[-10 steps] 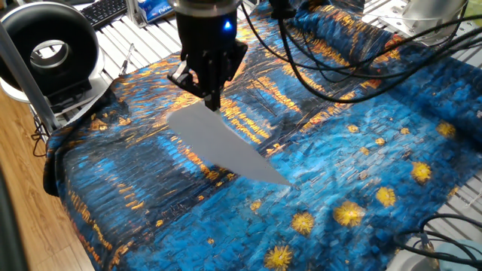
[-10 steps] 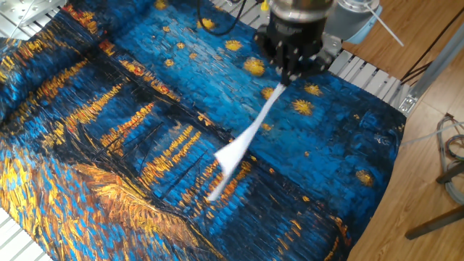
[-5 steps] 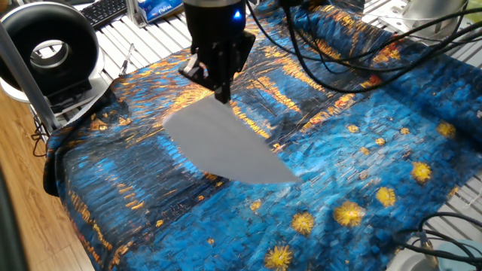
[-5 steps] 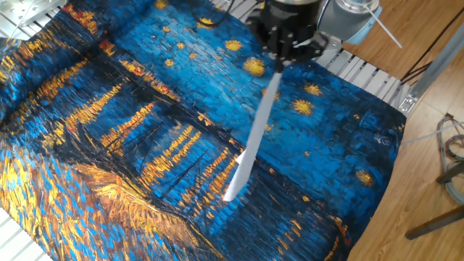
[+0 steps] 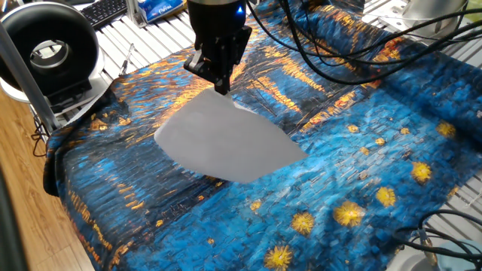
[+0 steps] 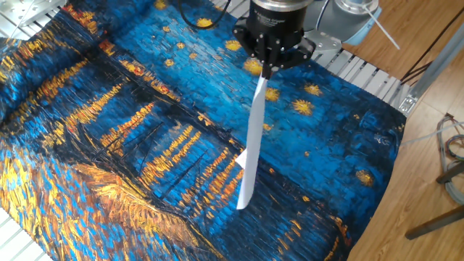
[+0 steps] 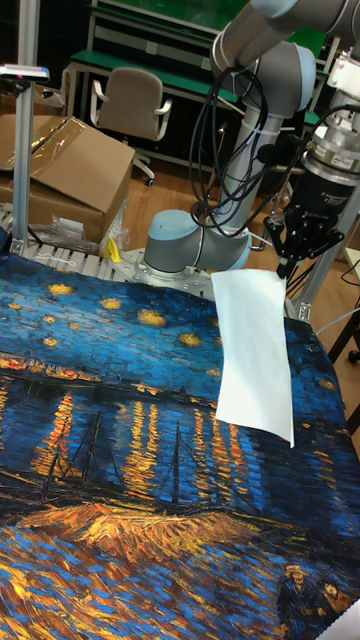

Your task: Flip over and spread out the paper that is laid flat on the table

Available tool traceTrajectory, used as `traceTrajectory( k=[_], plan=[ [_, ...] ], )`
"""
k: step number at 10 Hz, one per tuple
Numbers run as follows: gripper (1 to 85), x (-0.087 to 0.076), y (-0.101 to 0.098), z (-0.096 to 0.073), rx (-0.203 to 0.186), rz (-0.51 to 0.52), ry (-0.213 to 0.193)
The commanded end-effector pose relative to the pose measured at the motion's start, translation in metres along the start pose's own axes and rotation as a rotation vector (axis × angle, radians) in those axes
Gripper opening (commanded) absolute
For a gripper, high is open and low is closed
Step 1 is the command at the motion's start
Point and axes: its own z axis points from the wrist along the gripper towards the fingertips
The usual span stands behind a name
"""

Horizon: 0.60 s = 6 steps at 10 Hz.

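Observation:
The white paper [image 5: 226,139] hangs from one corner, lifted off the table [image 5: 361,158]. Its lower edge hangs free above the blue cloth. In the other fixed view the paper [image 6: 250,152] shows almost edge-on, a thin strip slanting down from the jaws. In the tall fixed view the paper [image 7: 252,350] faces the camera as a full sheet. My gripper [image 5: 221,86] is shut on the sheet's top corner; it also shows as gripper [image 6: 265,71] and gripper [image 7: 283,266].
A black and white round fan [image 5: 49,53] stands at the table's left corner. Black cables [image 5: 331,68] loop over the cloth behind the arm. A cardboard box [image 7: 60,170] and a chair [image 7: 130,105] sit beyond the table. White slats [image 6: 366,80] border the cloth.
My gripper has barely moved the held corner. The sheet has swung from a narrow slanted strip to a broader face.

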Motion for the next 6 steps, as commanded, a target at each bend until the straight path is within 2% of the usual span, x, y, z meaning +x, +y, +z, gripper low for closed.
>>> traceTrajectory(
  k=[1, 2, 6],
  plan=[
    [1.0, -0.007, 0.000, 0.000, -0.008, -0.026, -0.026],
    [1.0, 0.000, 0.007, -0.009, -0.012, -0.006, -0.018],
    [1.0, 0.033, 0.055, -0.061, -0.027, 0.068, 0.001]
  ],
)
